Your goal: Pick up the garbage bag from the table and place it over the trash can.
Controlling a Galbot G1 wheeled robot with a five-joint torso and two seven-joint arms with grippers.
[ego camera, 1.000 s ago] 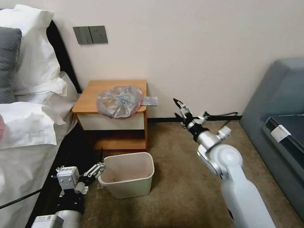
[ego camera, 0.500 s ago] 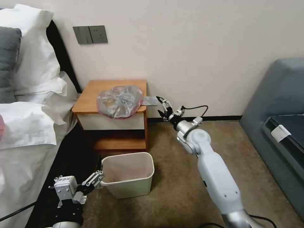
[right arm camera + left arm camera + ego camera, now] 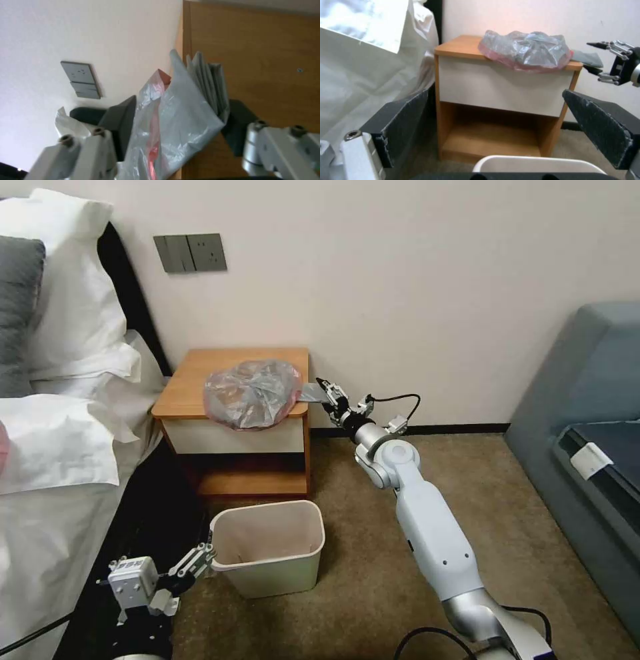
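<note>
Grey plastic: one garbage bag [image 3: 252, 393] lies crumpled on the front right part of the desk [image 3: 193, 380], its pinkish-red rim hanging a little over the front edge and a flat grey flap sticking out past the right side.
Right arm: I stretch it forward and to the left from low on my right, elbow above the carpet, wrist level with the desk top.
Right hand: my right hand [image 3: 328, 395] is at the flap, fingers parted, one on each side of the plastic; in the right wrist view the bag [image 3: 180, 117] sits between my pads [image 3: 121, 122], not yet pinched.
Left arm: I keep it low beside the bed, pointing toward the desk.
Left hand: my left hand [image 3: 200, 561] is wide open, holds nothing, and its fingertips are just at the left rim of the trash can [image 3: 270, 560].
Trash can: one, cream-white, on the carpet in front of the desk.
Count: one bag, one desk, one can, two hands.
</note>
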